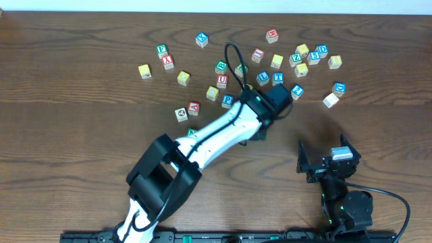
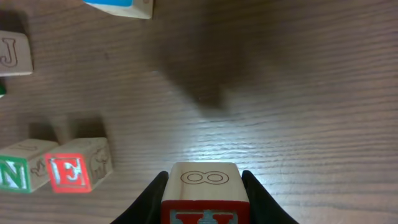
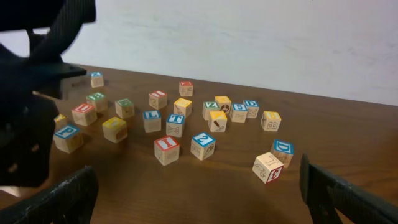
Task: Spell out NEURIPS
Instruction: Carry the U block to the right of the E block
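My left gripper point(image 2: 204, 177) is shut on a wooden cube point(image 2: 205, 186) with an "8" on its top face and a red-framed front face; its letter is cut off by the frame edge. The cube is low over bare table. To its left, the green N cube point(image 2: 15, 174) and the red E cube point(image 2: 71, 173) stand side by side, touching. In the overhead view the left gripper point(image 1: 277, 100) is mid-table, just below the scattered cubes. My right gripper point(image 3: 196, 171) is open and empty; it rests at the front right point(image 1: 329, 158). I cannot pick out the other task letters.
Many letter cubes lie scattered across the far half of the table, among them a red U point(image 1: 221, 81). A J cube point(image 2: 12, 53) and a blue-faced cube point(image 2: 121, 6) lie ahead of the left gripper. A red "1" cube point(image 3: 166, 149) and a blue "2" cube point(image 3: 203, 144) lie ahead of the right gripper.
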